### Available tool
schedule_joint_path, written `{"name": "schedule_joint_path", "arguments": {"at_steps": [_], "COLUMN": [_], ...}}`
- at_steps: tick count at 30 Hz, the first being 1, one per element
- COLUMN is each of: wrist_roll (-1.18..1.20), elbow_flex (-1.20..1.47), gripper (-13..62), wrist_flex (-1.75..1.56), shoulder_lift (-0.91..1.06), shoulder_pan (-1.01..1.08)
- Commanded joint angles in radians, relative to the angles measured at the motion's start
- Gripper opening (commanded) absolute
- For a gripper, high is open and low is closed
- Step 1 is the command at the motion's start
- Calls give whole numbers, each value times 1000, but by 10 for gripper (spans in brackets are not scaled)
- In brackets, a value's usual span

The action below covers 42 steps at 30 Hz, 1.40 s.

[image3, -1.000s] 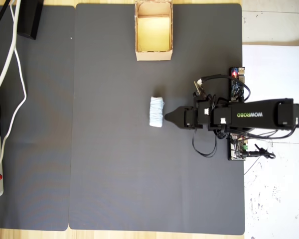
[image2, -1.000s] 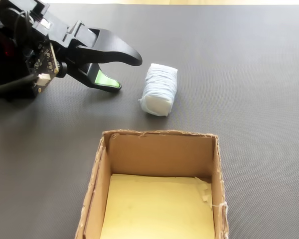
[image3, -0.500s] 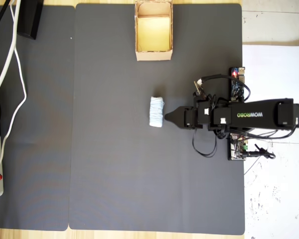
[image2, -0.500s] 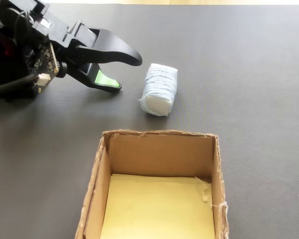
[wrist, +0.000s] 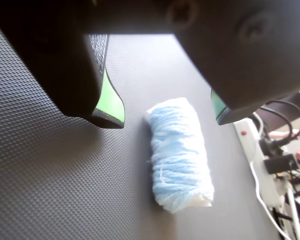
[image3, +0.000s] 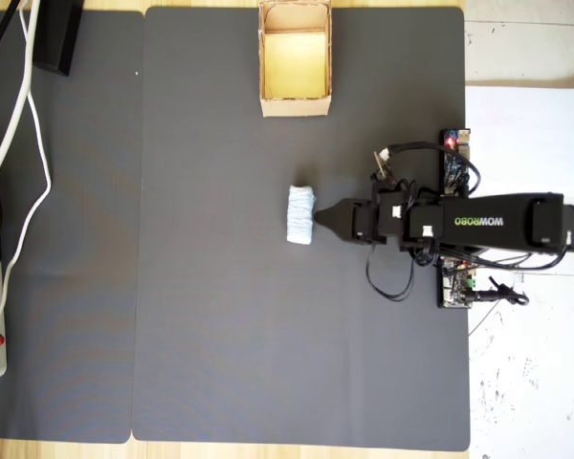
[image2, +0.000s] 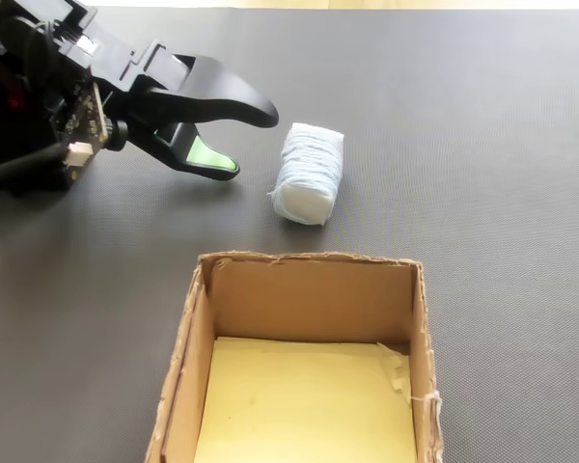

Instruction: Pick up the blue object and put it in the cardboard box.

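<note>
- Wrist view: black gripper point(wrist: 167, 117) with green-padded jaws spread wide, holding nothing; the pale blue-and-white soft oblong bundle point(wrist: 179, 155) lies on the dark textured mat point(wrist: 55, 185), beyond the tips.
- Fixed view: bundle beside the jaw tips, apart from the open tan cardboard box point(image2: 309, 289).
- Overhead view: bundle mid-mat; box at the mat's top edge.

The arm point(image3: 478, 223) lies stretched level across the right of the overhead view, reaching toward frame centre. In the fixed view the pincer point(image2: 252, 140) enters from the upper left with its jaws parted, one black tip above, one green-padded tip below, nothing between them. The wrist view shows both tips spread wide across the upper half of the frame.
</note>
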Motion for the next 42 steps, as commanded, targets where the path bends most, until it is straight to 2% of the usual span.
{"name": "schedule_joint_path", "arguments": {"at_steps": [1,6,22,32,33,42], "wrist_roll": [-12,-15,-5,5,6,51], "elbow_flex": [-6,-55,-342,-522,-565,-710], "gripper": [349,345,339,335,335,334], "wrist_flex": [-80,-64,370,574,637,712], "shoulder_lift": [94,94,78,-97,-161,-354], "shoulder_pan": [9,23,25,14,14,14]}}
